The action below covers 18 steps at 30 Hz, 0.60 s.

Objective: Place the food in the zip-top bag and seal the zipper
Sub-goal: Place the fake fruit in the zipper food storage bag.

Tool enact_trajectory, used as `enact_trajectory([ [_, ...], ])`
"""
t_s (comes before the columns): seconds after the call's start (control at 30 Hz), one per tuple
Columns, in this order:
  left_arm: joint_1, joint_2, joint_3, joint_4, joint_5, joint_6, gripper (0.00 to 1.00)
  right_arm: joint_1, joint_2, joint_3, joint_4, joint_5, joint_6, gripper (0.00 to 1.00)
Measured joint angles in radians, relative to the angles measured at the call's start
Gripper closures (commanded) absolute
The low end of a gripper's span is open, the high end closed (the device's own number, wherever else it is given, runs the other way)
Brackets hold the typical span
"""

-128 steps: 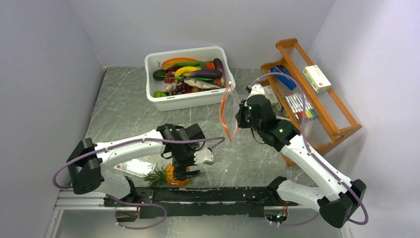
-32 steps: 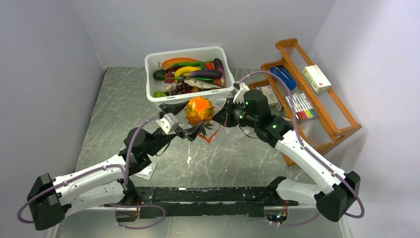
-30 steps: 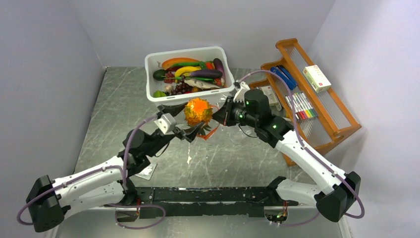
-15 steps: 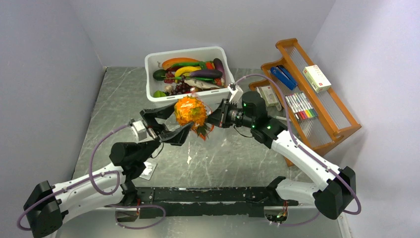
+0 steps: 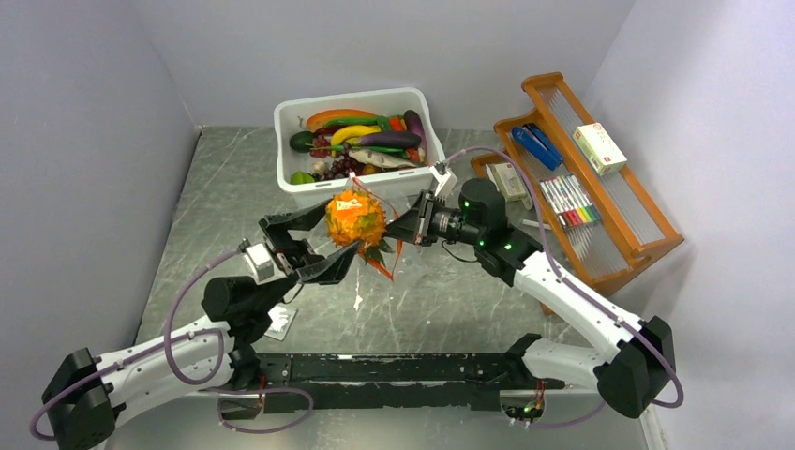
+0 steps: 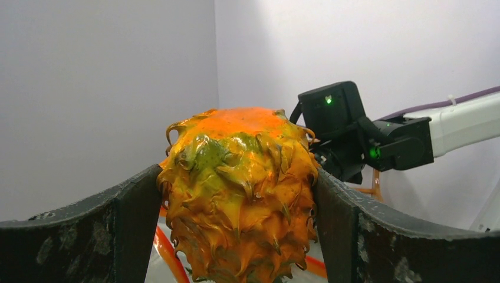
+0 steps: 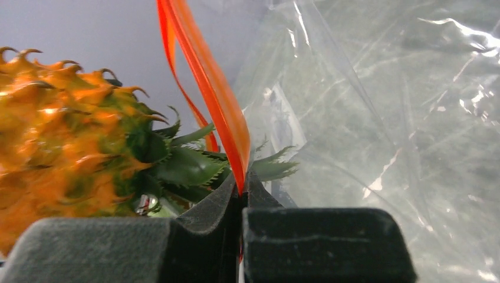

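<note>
My left gripper [image 5: 342,228] is shut on the orange pineapple [image 5: 354,217], holding it in the air in front of the tub with its green crown [image 5: 380,251] pointing down and right. In the left wrist view the pineapple [image 6: 239,188] fills the space between the two dark fingers [image 6: 88,236]. My right gripper [image 5: 403,231] is shut on the zipper [image 7: 212,88] of the clear zip-top bag [image 7: 383,118], which hangs open beside the fruit. The crown's leaves [image 7: 188,162] sit at the bag's mouth, on both sides of the orange-red strip. The grape bunch [image 5: 343,166] lies in the tub.
The white tub [image 5: 286,117] of toy fruits and vegetables stands at the back centre. A wooden rack [image 5: 647,211] with markers and a small box stands on the right. A flat white packet [image 5: 279,323] lies on the table near the left arm.
The pineapple was lifted from the near table edge up to the bag. Over the last second both grippers, the pineapple and the bag have shifted left and slightly toward me.
</note>
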Motion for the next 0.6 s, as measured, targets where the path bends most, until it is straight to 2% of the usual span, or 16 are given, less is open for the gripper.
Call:
enact_trajectory([
  [0.3, 0.0, -0.059, -0.052, -0.096, -0.015, 0.079, 0.78, 0.0, 0.014, 0.005, 0.068, -0.092, 0.047, 1.0],
  [0.6, 0.0, -0.083, -0.019, -0.246, -0.051, 0.121, 0.78, -0.002, 0.018, 0.005, 0.051, -0.071, 0.035, 1.0],
])
